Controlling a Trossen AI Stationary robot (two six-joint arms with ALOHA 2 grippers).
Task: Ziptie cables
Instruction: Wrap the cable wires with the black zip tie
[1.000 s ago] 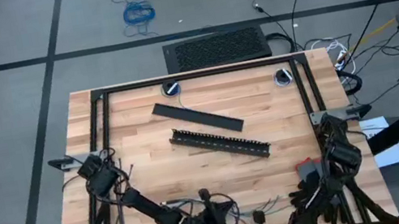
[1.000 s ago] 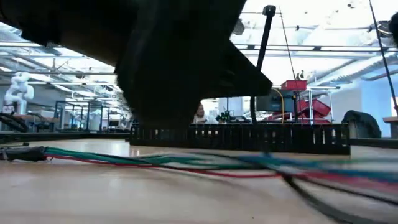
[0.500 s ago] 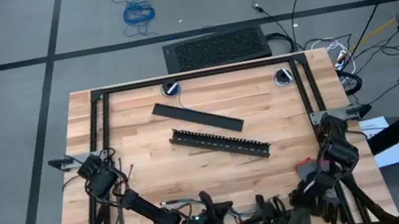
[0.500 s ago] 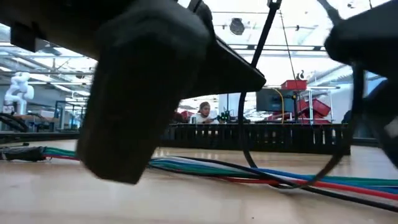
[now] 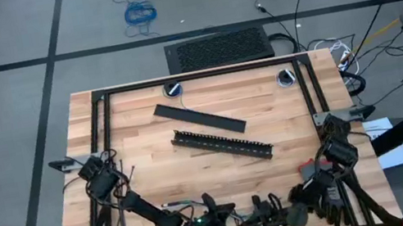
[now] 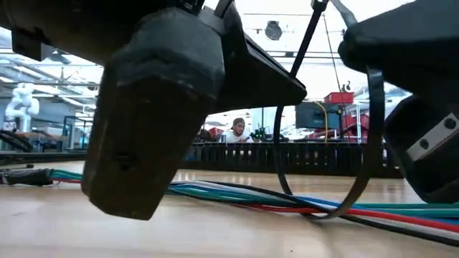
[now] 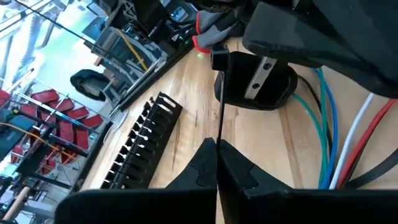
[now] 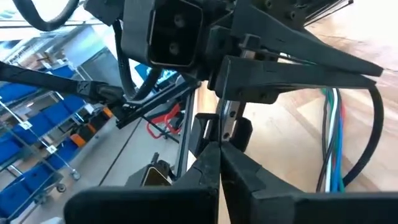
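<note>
The cables [image 6: 237, 192], thin green, blue, white and red wires, lie flat on the wooden table near its front edge. One black ziptie [image 6: 326, 213] passes under them in a U. One arm of the U rises past my left gripper [image 7: 217, 152], and its head [image 7: 219, 59] stands free beyond the shut fingers. The other arm [image 6: 373, 107] rises into my right gripper [image 8: 219, 148], also shut. Both grippers meet at the near edge, centre [image 5: 238, 224]. Spare zipties [image 5: 122, 218] lie by the left arm's base. My left gripper pinches the ziptie's strip [image 7: 218, 134] between its two fingertips, a little below the head. The fingers lie across the strip, which stands upright beyond them. My right gripper holds the ziptie's other end [image 6: 374, 86]. The gripper body hides the contact. The strip hangs below it, curving under the cables.
A black slotted bar [image 5: 222, 144] and a flat black bar [image 5: 198, 118] lie slanted at mid-table. Two round fittings [image 5: 173, 90] sit at the far edge. A person [image 6: 235, 130] sits in the room beyond the table.
My right gripper has come toward the table's left edge and now stands close beside my left gripper. The ziptie, which stood straight up a second ago, now bends in a U under the cables, with its right end raised. The cables have stayed on the table.
</note>
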